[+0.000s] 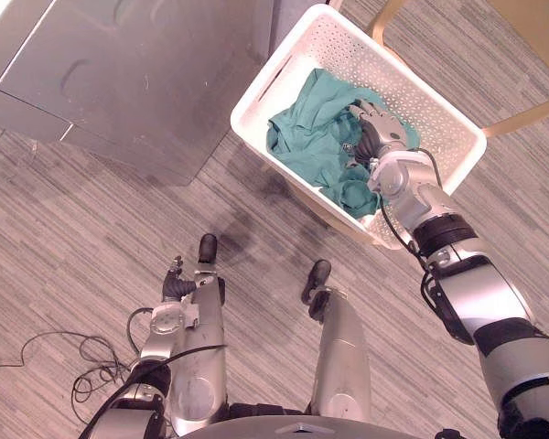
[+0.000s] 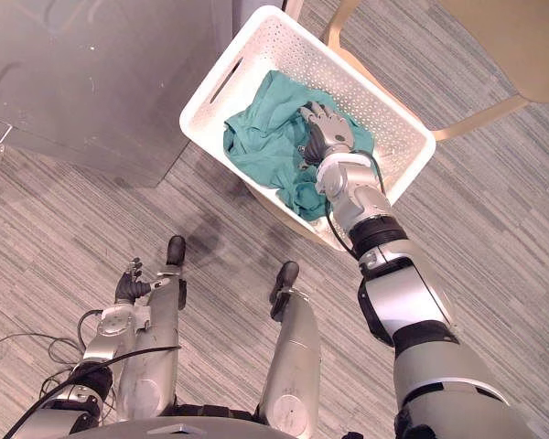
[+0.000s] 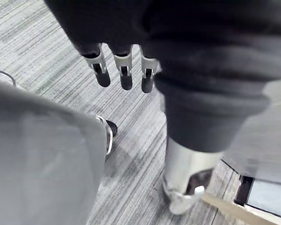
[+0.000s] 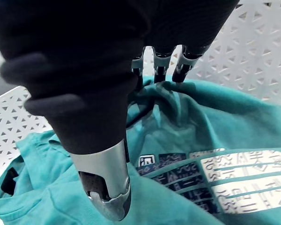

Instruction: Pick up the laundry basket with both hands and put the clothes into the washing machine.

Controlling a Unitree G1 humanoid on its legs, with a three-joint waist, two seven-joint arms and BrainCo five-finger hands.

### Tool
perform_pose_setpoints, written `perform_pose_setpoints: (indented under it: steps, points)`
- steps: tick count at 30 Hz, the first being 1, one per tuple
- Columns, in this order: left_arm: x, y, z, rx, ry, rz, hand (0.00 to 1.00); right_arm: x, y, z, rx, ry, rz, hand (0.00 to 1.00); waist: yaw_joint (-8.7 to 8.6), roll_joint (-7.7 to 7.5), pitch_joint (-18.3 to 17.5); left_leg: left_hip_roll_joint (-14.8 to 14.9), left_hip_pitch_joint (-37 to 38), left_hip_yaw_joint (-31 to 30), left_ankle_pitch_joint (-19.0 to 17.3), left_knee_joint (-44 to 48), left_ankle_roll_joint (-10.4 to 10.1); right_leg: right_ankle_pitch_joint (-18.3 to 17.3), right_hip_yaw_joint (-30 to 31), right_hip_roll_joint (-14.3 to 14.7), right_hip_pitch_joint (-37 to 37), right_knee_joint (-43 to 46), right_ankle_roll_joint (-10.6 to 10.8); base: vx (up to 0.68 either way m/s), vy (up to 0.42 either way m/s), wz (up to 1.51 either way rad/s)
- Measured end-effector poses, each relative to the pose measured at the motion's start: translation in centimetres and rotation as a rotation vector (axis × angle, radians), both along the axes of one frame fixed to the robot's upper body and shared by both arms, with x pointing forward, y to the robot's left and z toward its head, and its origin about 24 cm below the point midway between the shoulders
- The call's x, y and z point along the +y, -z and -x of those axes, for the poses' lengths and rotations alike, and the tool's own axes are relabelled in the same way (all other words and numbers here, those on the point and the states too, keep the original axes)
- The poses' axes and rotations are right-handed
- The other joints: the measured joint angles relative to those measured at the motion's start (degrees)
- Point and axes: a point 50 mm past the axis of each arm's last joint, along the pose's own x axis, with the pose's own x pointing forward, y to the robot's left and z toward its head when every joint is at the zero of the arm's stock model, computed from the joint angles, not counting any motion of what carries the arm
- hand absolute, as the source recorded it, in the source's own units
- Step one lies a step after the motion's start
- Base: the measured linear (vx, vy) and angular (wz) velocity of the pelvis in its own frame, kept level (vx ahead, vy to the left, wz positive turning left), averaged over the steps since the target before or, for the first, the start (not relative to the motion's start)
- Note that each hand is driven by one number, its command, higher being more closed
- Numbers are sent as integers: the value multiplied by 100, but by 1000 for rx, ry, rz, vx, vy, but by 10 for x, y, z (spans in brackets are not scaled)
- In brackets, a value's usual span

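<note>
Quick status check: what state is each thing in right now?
laundry basket: upright, not held.
teal shirt: crumpled inside the basket.
right hand: open, fingertips on the shirt.
left hand: open, empty, hanging low.
washing machine: door state cannot be told.

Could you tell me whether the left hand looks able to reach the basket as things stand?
Probably not yet: the left hand hangs low, well apart from the basket. Bare floor lies between them, so nothing seems to block a reach forward.

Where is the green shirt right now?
The green shirt lies inside the white laundry basket, top middle of the head views, right of the grey machine, with the right hand resting on it.
</note>
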Motion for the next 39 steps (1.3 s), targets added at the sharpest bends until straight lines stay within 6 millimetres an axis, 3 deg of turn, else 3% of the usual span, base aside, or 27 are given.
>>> perform_pose_setpoints:
  steps: [11, 12, 19, 27, 36, 39]
  points:
    - [0, -11, -6, -63, -54, 47, 0, 12, 22, -3, 75, 0, 7, 0, 9, 3, -14, 17, -506, 12, -60, 384, 35, -42, -44, -57, -384, 279, -25, 10, 9, 2]
    - [0, -12, -7, -67, -54, 49, 0, 12, 23, -3, 78, 3, 7, 100, 12, 3, -33, 17, -539, 12, -60, 397, 35, -51, -49, -66, -416, 305, -40, 22, 0, 4]
    - [-2, -13, -7, -77, -73, 83, 0, 11, 25, -2, 66, 11, 4, 100, 19, 1, -128, 15, -679, 17, -61, 488, 38, -77, -53, -98, -556, 441, -78, 10, -3, 0]
    - [-7, -14, -7, -84, -68, 99, 0, 17, 48, 2, 142, -3, 68, 100, 45, -5, -254, 20, -705, 17, -60, 483, 38, -80, -77, -105, -555, 424, -82, 44, -10, 1]
    - [-8, -12, -4, -79, -70, 103, 0, 17, 60, 2, 174, 38, 162, 100, 58, -4, -340, 22, -704, 17, -56, 480, 35, -78, -85, -106, -549, 421, -82, 57, -13, 0]
    - [-11, -12, -4, -76, -73, 112, 0, 18, 60, 1, 177, 56, 101, 100, 54, -4, -384, 29, -703, 17, -55, 471, 35, -77, -91, -104, -544, 395, -83, 51, -9, 0]
